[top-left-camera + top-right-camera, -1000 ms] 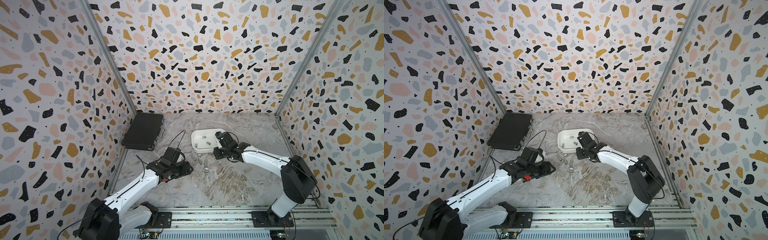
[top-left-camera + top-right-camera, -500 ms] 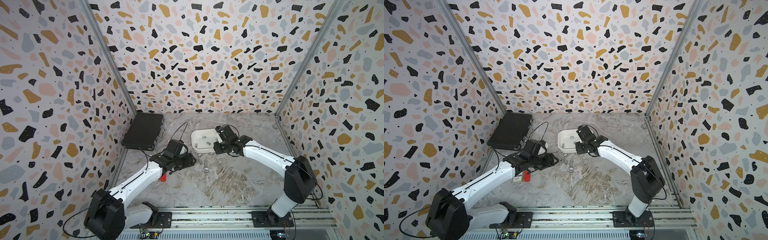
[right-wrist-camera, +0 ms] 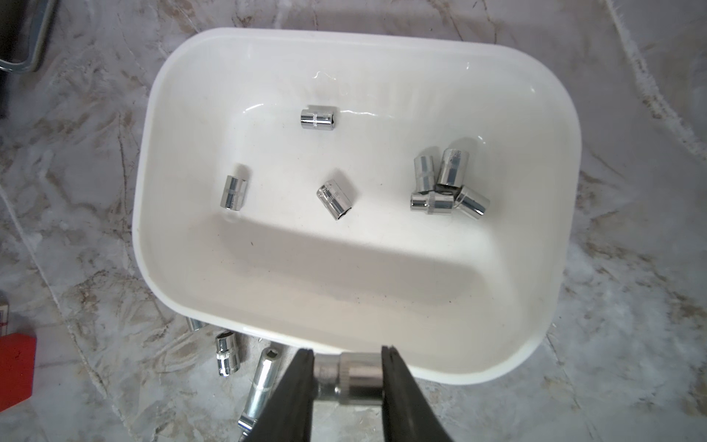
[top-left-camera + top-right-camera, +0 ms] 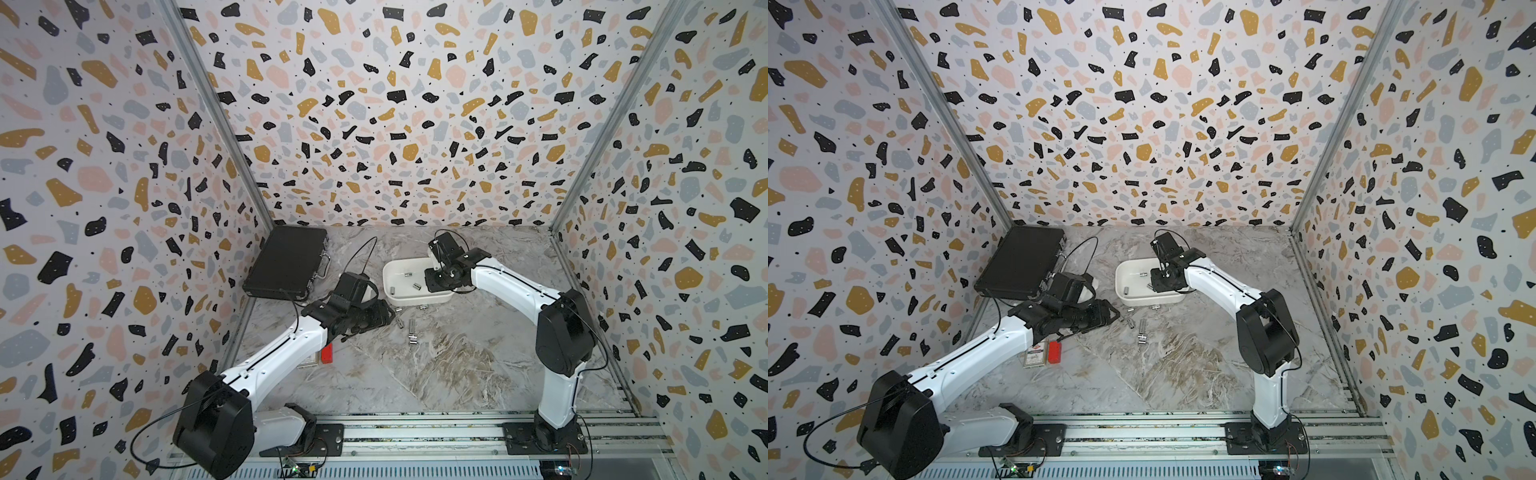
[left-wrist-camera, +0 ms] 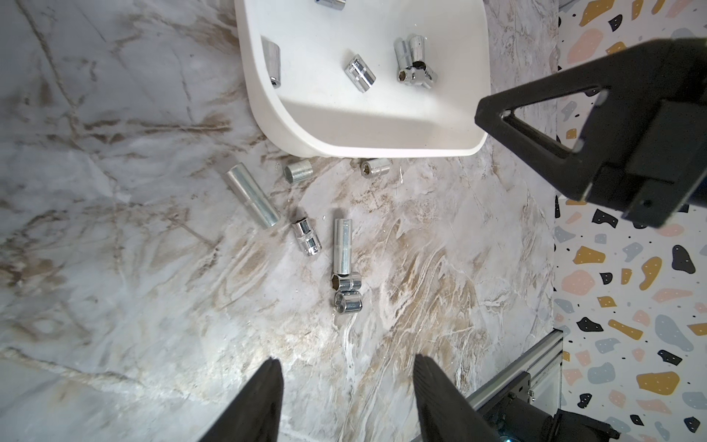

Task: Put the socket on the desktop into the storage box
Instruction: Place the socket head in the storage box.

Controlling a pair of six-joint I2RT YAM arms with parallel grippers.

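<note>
Right gripper (image 3: pixel 346 367) is clamped on a short chrome socket (image 3: pixel 359 377), which sits crosswise between the two black fingers (image 3: pixel 290 390). In the right wrist view the socket shows right at the rim of the white storage box (image 3: pixel 535 336). Whether it's over the inside or just outside, I can't tell.

In both top views the box sits at twelve o'clock from the middle of the marbled desktop (image 4: pixel 436 374), and my right arm reaches over its three o'clock end. I count seven boxed sockets (image 3: pixel 336 199): three lying singly, four bunched together and touching.

On to the left gripper (image 5: pixel 346 377): jaws apart, nothing between them, bare marble beneath. Ahead of it are seven loose sockets (image 5: pixel 342 247), two long and five short. Two short ones touch each other at the end of one long one, and two more lie just beside the box wall.

From above, that scatter is at six o'clock of the box, with the left gripper near it at nine o'clock. A black case (image 4: pixel 286 262) lies flat at ten o'clock. At eight o'clock there's a red block (image 4: pixel 1054 351) just beside a small printed pack (image 4: pixel 1034 356), close by my left arm.
</note>
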